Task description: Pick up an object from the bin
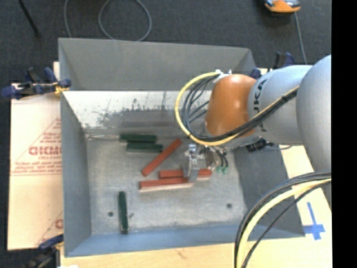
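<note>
My gripper [194, 163] hangs low in the middle right of the bin, under the arm's orange cover. It stands right over a short red stick [174, 175] that lies flat and runs left to right beneath it. Just in front of that stick lies a longer pale pink stick [164, 186], almost parallel to it. An orange-red stick [162, 157] lies slantwise to the gripper's left. Whether the gripper touches the red stick I cannot tell.
Two dark green sticks [139, 139] [144, 148] lie side by side near the back wall. Another green stick [122, 211] lies lengthwise near the front left corner. The arm and its cables cover the bin's right side.
</note>
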Robot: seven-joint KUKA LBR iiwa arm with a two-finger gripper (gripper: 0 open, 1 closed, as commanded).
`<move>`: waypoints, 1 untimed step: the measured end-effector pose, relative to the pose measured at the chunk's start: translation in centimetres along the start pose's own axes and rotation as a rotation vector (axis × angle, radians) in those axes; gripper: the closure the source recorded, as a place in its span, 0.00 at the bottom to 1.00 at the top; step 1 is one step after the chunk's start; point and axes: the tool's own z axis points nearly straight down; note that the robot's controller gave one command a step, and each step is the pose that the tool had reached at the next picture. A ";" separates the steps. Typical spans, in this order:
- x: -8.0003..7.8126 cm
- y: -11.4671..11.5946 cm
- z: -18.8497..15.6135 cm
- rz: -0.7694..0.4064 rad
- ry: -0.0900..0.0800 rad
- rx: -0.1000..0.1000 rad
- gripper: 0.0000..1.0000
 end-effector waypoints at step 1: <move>0.1 0.0 0.3 0.000 0.000 0.000 0.00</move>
